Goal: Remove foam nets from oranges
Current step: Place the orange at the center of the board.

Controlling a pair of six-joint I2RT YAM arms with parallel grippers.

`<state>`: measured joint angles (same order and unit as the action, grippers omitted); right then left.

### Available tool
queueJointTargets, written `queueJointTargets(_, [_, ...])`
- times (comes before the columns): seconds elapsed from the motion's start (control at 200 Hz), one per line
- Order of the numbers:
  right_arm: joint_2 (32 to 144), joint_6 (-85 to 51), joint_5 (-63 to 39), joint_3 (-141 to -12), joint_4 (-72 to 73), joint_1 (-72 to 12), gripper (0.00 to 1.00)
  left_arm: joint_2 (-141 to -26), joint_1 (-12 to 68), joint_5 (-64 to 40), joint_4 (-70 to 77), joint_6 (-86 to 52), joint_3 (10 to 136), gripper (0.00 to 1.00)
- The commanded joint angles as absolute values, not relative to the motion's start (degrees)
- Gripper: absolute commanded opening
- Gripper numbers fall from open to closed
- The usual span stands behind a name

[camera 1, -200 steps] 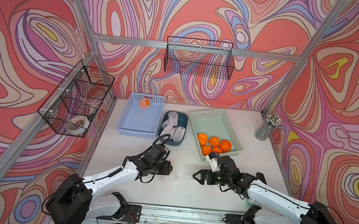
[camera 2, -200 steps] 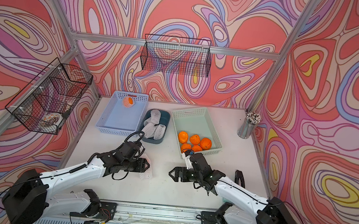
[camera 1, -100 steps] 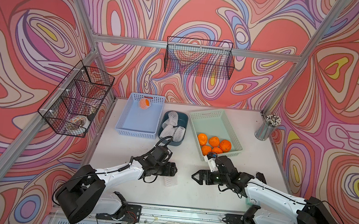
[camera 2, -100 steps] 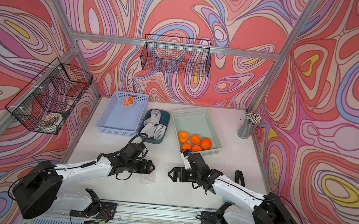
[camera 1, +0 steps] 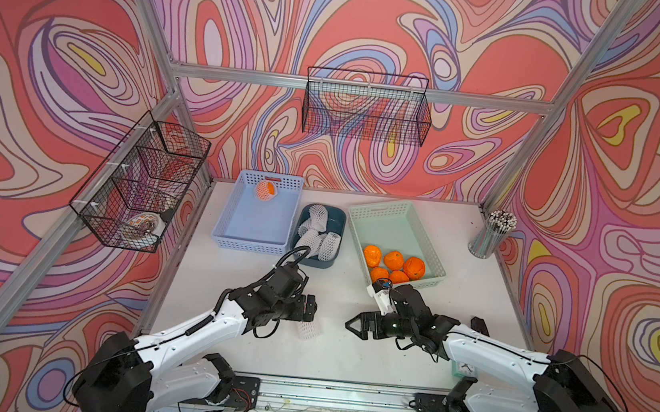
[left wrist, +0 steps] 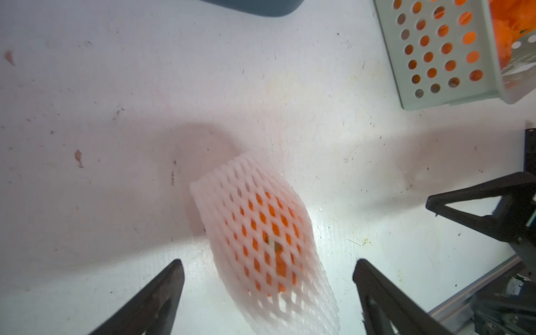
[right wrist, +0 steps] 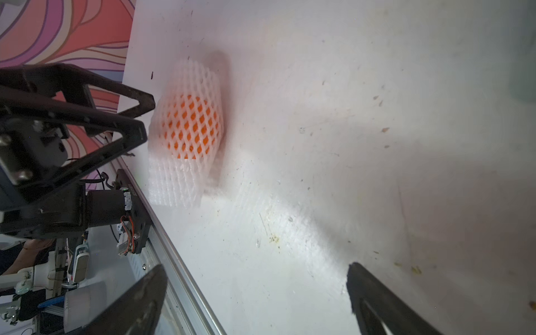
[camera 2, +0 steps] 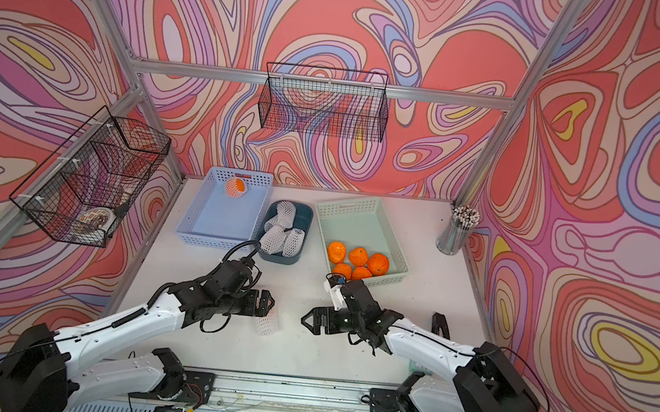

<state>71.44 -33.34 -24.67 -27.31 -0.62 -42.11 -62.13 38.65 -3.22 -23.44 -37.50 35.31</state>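
Observation:
An orange wrapped in a white foam net (left wrist: 261, 232) lies on the white table (camera 1: 346, 355) near the front middle, seen in both top views (camera 1: 309, 330) (camera 2: 267, 323). My left gripper (left wrist: 268, 262) (camera 1: 310, 308) is open just over it, one finger on each side and neither touching. My right gripper (right wrist: 255, 266) (camera 1: 351, 326) is open and empty to its right, pointing at it (right wrist: 188, 127). Several bare oranges (camera 1: 393, 264) sit in the green basket (camera 1: 402, 219). Another netted orange (camera 1: 265, 190) is in the blue basket (camera 1: 234, 222). Empty foam nets (camera 1: 317, 235) fill the dark blue bin (camera 1: 339, 220).
Black wire baskets hang on the back wall (camera 1: 365, 110) and the left wall (camera 1: 142, 187). A cup of pens (camera 1: 492, 236) stands at the back right. A small black part (camera 1: 478, 325) lies near the right arm. A metal rail (camera 1: 341, 396) runs along the front edge.
My left gripper has opened and let go of the netted orange, which now rests on the table. The right gripper stayed open and shifted slightly toward it.

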Motion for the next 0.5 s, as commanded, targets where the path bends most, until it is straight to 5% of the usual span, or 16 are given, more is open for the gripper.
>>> queueJointTargets(0.0, [74.2,-33.1,-26.5,-27.8,3.4,-43.1,0.98,-61.2,38.8,-0.2,-28.5,-36.1,37.0,0.95])
queueJointTargets(0.496, [91.4,-32.5,-25.9,-37.9,11.6,-50.8,0.98,-42.1,38.7,5.3,-37.7,-38.3,35.3,0.87])
